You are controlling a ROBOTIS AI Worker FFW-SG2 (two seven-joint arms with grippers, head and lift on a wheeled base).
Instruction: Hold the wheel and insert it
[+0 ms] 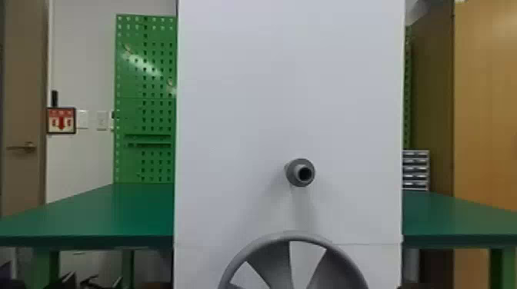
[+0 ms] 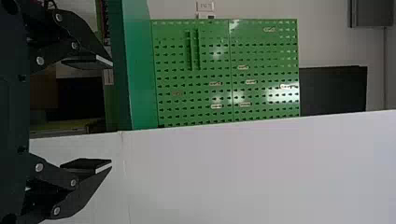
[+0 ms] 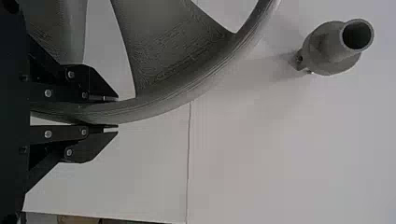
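Door: flat and brownish, with a metal lever (image 1: 23, 147), at nine o'clock from the peg.
Sign: small framed rectangle (image 1: 61, 120), between nine and ten o'clock.
Pegboard: glossy green sheet (image 1: 146, 77) pierced by rows of small slots, at ten o'clock.
Table: smooth green top (image 1: 96, 211) with a straight front edge, visible on both sides of the panel.
Left gripper: black, flat-fingered (image 2: 112, 114); released, its fingers spread wide with nothing between them, near the panel's edge in the left wrist view.
Panel: tall white board (image 1: 238, 115), smooth and matte, crossed low down by a thin horizontal seam.
Wheel: grey, with a rounded circular rim (image 1: 288, 235) and broad, flaring spokes; fine ridges texture its surface. It lies at six o'clock from the peg, below and apart from it.
Peg: grey stepped cylinder (image 1: 299, 173) projecting from the panel, its narrower end a hollow round tube.
Right gripper: black (image 3: 117, 112); clenched on the wheel's rim at about three o'clock, one flat finger on the inner side and one on the outer.
Drawer unit: stacked, pale-edged shallow drawers (image 1: 416, 169), at three o'clock.
Cabinet: tall, smooth, tan surface (image 1: 485, 100), between two and three o'clock.
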